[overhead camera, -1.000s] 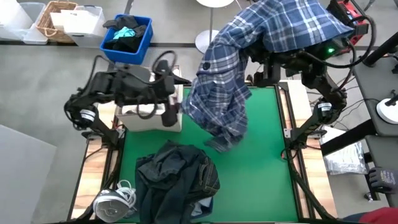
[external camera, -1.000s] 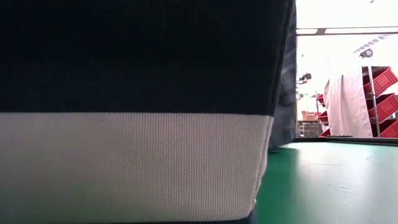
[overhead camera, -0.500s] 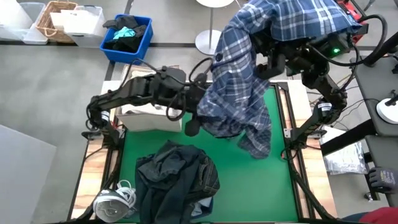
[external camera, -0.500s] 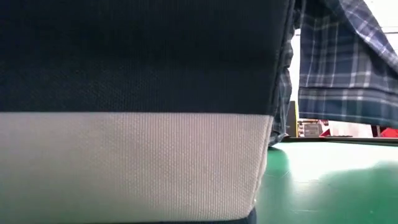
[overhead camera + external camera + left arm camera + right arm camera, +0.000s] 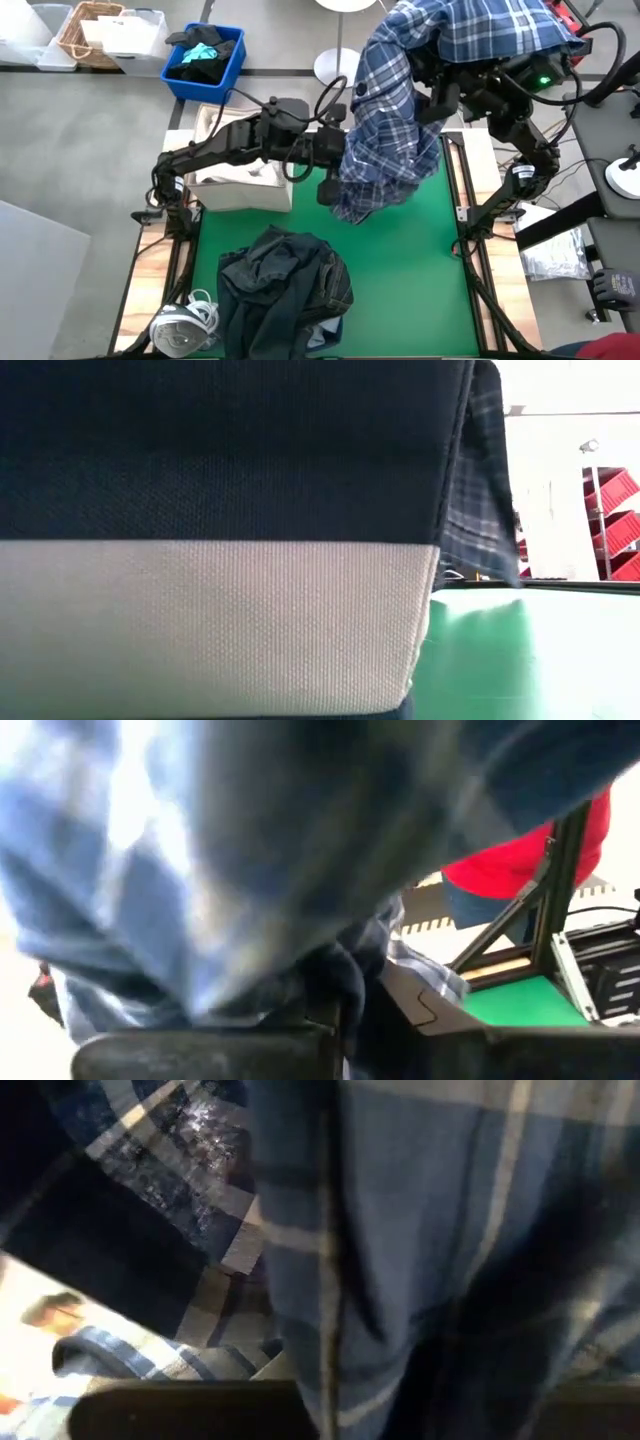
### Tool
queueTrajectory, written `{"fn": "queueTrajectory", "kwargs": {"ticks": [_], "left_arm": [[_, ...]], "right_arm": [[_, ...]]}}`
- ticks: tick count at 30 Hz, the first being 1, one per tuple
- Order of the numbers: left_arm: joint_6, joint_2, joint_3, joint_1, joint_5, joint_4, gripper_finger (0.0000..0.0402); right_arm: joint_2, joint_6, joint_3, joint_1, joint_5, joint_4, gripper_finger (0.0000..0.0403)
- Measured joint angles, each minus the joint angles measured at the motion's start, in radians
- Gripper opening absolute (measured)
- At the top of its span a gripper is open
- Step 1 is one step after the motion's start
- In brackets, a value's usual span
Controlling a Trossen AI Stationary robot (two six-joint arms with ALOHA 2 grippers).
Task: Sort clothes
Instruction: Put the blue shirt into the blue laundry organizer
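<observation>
Currently, by label:
Plaid shirt: blue-and-white checked woven cotton shirt (image 5: 395, 110), held aloft above the green felt tabletop (image 5: 420, 280); upper part draped over the right arm, lower hem hanging free just above the felt.
Right tool: right tool (image 5: 440, 95) buried under the shirt's folds, high over the tabletop's far edge; finger state cannot be told, presumably carrying the cloth.
Left tool: left tool (image 5: 335, 165) stretched across from the tabletop's left side, touching the hanging panel's edge; open or closed cannot be told.
Handling: light, limp, non-slippery; no stiffness, so sags and swings from any single hold. Best taken at collar, shoulder seam or hem, where doubled cloth gives a firm pinch.
Dark pile: crumpled dark navy denim heap (image 5: 285, 285) with light blue showing beneath, on the tabletop's near left part.
Pale stack: folded cream-white garments (image 5: 240, 180) at the tabletop's far left edge.
Low view: blocked by coarse navy-and-cream canvas weave (image 5: 210, 540).
</observation>
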Motion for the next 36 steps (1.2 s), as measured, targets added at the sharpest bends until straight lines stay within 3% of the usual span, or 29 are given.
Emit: {"fn": "queueTrajectory", "kwargs": {"ticks": [3,10,12,18,22,26,30,36], "left_arm": [[0.033,-0.005,0.0,-0.009,0.001,0.011,0.0003],[0.058,-0.108,-0.002,-0.008,0.002,0.075,0.0001],[0.059,-0.138,0.0,-0.009,0.002,0.119,0.0001],[0.06,-0.179,0.0,-0.009,0.002,0.226,0.0],[0.061,-0.194,0.0,-0.009,-0.033,0.294,0.0],[0.07,-0.211,0.0,-0.009,-0.133,0.351,0.0],[0.094,-0.229,0.0,-0.009,-0.23,0.407,0.0],[0.125,-0.27,-0.001,-0.009,-0.381,0.481,0.0]], "right_arm": [[-0.015,-0.071,0.0,0.001,0.125,-0.069,0.0011],[-0.045,-0.27,0.001,0.0,0.709,-0.347,0.0011],[-0.045,-0.24,0.001,0.0,0.799,-0.456,0.0012],[-0.014,0.054,0.001,0.0,0.632,-0.709,0.0012],[0.033,0.08,0.0,0.0,0.567,-0.844,0.0013],[0.069,0.104,0.0,0.0,0.536,-0.916,0.0028],[0.08,0.145,0.0,0.0,0.485,-0.979,0.0081],[0.074,0.232,0.0,0.001,0.457,-1.1,0.0204]]}}
